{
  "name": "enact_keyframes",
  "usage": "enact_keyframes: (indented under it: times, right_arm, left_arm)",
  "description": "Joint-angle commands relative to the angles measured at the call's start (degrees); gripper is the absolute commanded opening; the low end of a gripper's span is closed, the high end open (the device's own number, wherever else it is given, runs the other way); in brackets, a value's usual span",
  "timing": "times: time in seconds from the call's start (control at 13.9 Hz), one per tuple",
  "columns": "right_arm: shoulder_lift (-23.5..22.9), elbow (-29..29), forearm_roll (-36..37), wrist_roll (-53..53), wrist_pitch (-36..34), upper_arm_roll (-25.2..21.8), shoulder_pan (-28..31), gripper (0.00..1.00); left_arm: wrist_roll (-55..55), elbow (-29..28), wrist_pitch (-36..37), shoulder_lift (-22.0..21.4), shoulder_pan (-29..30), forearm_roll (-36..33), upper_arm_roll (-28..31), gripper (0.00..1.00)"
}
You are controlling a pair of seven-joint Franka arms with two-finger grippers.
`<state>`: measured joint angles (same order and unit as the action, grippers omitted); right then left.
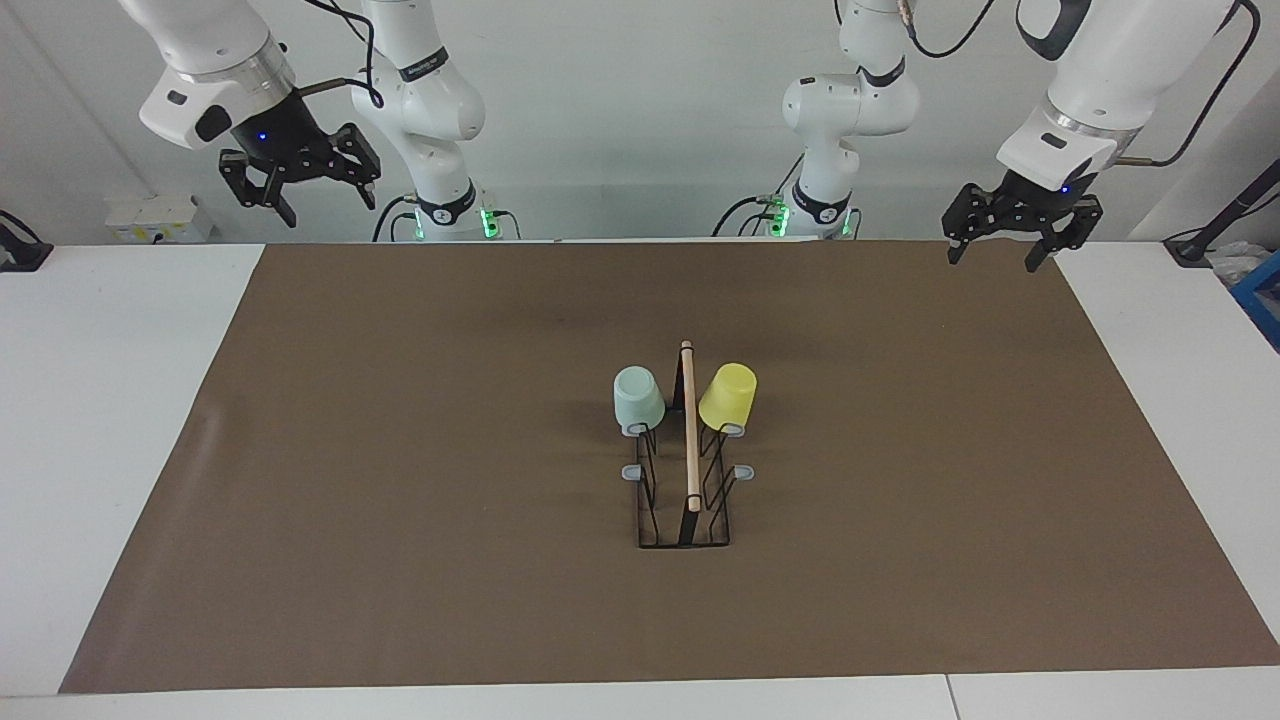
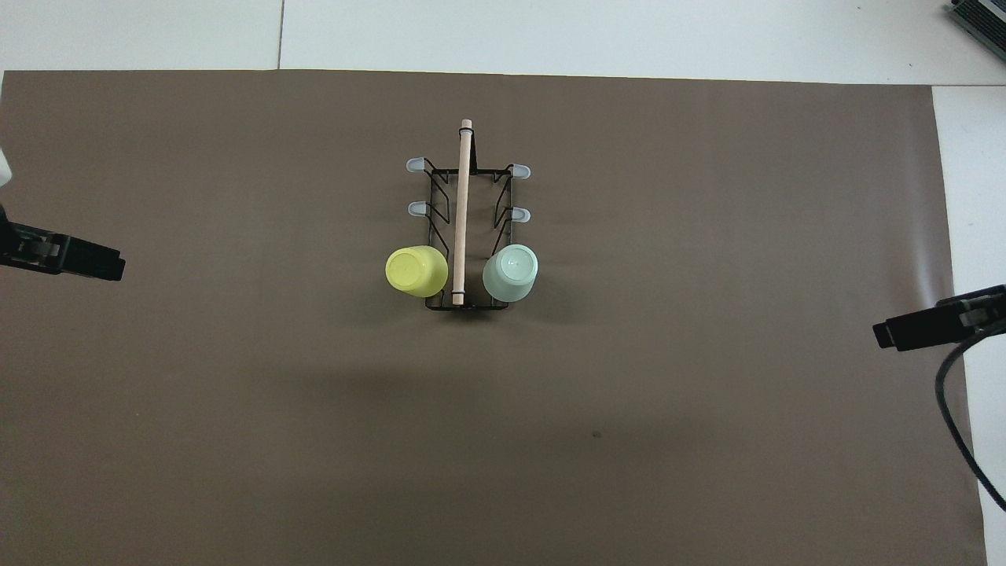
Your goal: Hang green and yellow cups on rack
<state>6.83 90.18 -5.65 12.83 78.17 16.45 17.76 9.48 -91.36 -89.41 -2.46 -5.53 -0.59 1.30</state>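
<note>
The rack [image 1: 686,470] stands in the middle of the brown mat [image 1: 400,500] that covers most of the white tabletop [image 1: 100,400]. It is one black wire stand with a single light wooden rod [image 1: 689,425] along its top, running toward and away from the robots. It has six prongs in two rows of three, one row on each side of the rod. Four grey caps [image 2: 415,165] are bare; the two prongs nearest the robots each carry a cup.

There are two cups, both upside down on their prongs, bottoms up. The green cup [image 1: 637,397] hangs on the row toward the right arm's end of the tabletop, and the yellow cup [image 1: 728,396] on the row toward the left arm's end. The rod passes between them, and neither touches the other. No brand, label or writing can be read on the cups, rack or mat.

Two arms are in view. The right end effector [image 1: 300,185] hangs high over the mat's edge at its own end, fingers apart and holding nothing. The left end effector [image 1: 1005,240] hangs over the mat's edge at its own end, fingers likewise apart and holding nothing. Both are well apart from the rack.
</note>
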Motion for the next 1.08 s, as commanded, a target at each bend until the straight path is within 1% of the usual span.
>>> enact_keyframes:
  times: [0.0, 0.07, 0.14, 0.36, 0.58, 0.65, 0.72, 0.79, 1.01]
  right_arm:
    - [-1.55, -2.9, 1.0, -1.23, -1.71, -11.39, -10.33, 1.0]
    - [-1.81, -3.26, 1.0, -1.23, -1.71, -14.66, -13.51, 1.0]
    - [-1.99, -3.35, 0.82, -1.23, -1.71, -16.25, -15.02, 1.0]
    - [-2.87, -2.48, 1.52, -1.4, 1.18, -16.97, -16.35, 1.0]
    - [-3.49, -1.24, 2.22, -3.15, 1.89, -17.15, -16.96, 1.0]
    - [-3.4, -0.54, 2.92, -4.64, 2.07, -17.85, -18.27, 1.0]
    - [-3.22, 0.16, 3.71, -4.83, 3.46, -19.42, -19.42, 1.0]
    - [-3.05, 0.95, 3.89, -4.92, 4.7, -20.04, -19.86, 1.0]
    - [-3.05, 1.22, 3.9, -5.18, 4.8, -20.4, -20.91, 1.0]
  left_arm:
    - [0.1, -1.62, 0.02, -1.58, 0.87, 0.24, -0.6, 1.0]
    - [0.1, -1.62, 0.02, -1.58, 0.87, 0.24, -0.6, 1.0]
    - [0.1, -1.62, 0.02, -1.58, 0.87, 0.24, -0.6, 1.0]
    - [0.1, -1.62, 0.03, -1.58, 0.87, 0.24, -0.6, 1.0]
    - [0.1, -1.62, 0.11, -1.58, 0.87, 0.24, -0.6, 1.0]
    - [0.1, -1.62, 0.11, -1.58, 0.87, 0.24, -0.6, 1.0]
    - [0.1, -1.62, 0.11, -1.58, 0.87, 0.24, -0.6, 1.0]
    - [0.1, -1.62, 0.11, -1.58, 0.87, 0.24, -0.6, 1.0]
    - [0.1, -1.62, 0.11, -1.58, 0.87, 0.24, -0.6, 1.0]
